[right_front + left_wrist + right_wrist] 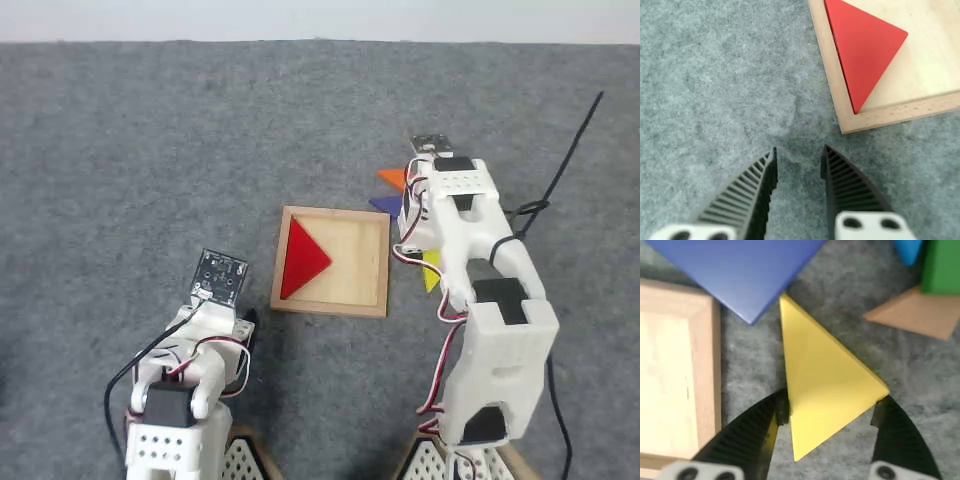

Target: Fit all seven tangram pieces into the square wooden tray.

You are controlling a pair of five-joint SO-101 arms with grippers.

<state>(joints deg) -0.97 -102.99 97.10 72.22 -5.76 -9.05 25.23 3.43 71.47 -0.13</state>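
One square wooden tray is set near the middle of the grey-covered counter. One red triangle is laid flat inside it, with its long side along the tray's left edge and its point turned toward the tray's middle. The rest of the tray floor is bare wood.

The other pieces are spread on the counter past the tray's right edge. One yellow triangle is laid flat just beside that edge. One large dark blue piece is placed at the tray's far right corner, its tip almost touching the yellow triangle's point. One orange piece is seen just beyond the blue one, toward the counter's far edge. In the right wrist view one tan piece, one green piece and one light blue piece are grouped on the side of the yellow triangle away from the tray. The green piece overlaps the tan one. Whether the tan piece and the orange piece are the same cannot be told, so six or seven pieces are counted in all.

The right pincer is spread wide astride the yellow triangle, one fingertip close against each side. The left pincer is held low over the bare counter near the tray's near left corner. It is parted by a narrow gap and nothing is held in it.
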